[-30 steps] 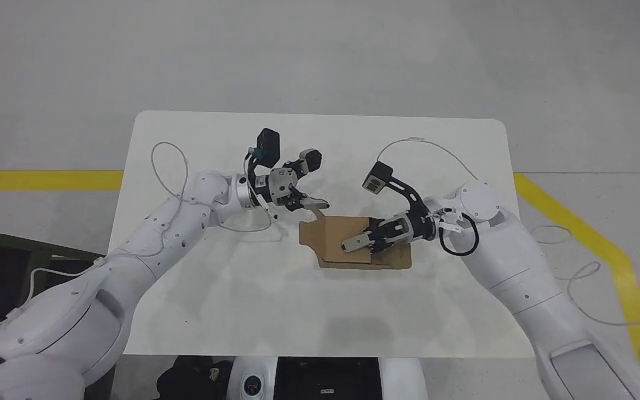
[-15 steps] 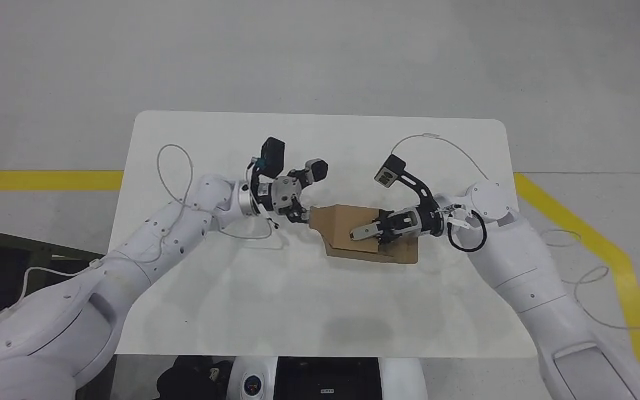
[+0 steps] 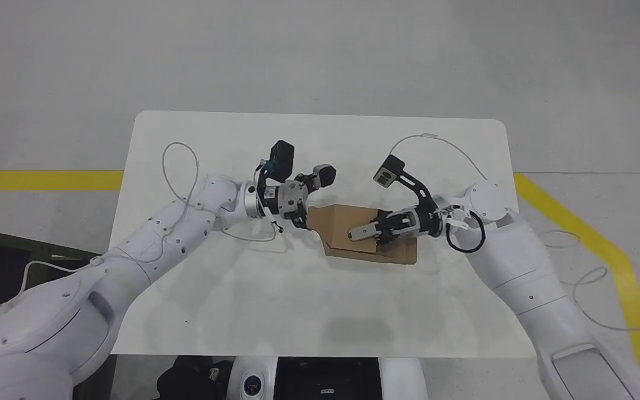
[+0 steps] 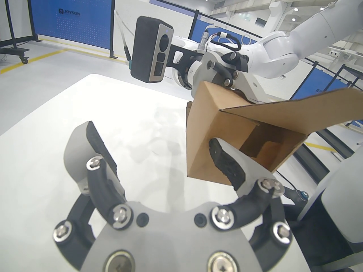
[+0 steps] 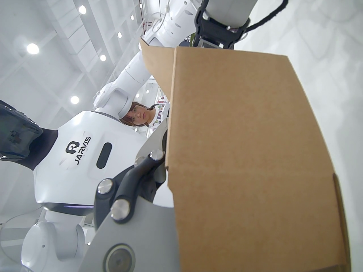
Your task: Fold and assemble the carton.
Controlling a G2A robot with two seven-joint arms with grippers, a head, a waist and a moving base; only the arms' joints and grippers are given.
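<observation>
Jaws of the left gripper (image 4: 158, 154) stood wide apart, one fingertip (image 4: 227, 162) poked into the open left end of the carton (image 4: 198, 131). Those of the right gripper (image 3: 362, 233) clamped its upper panel, near the middle of the white table (image 3: 330, 320).

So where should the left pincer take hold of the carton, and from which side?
Probably the upright side wall at the open end of the carton, approached end-on from the left arm's side: that mouth faces the left pincer, which is open astride the wall's thin edge.
</observation>
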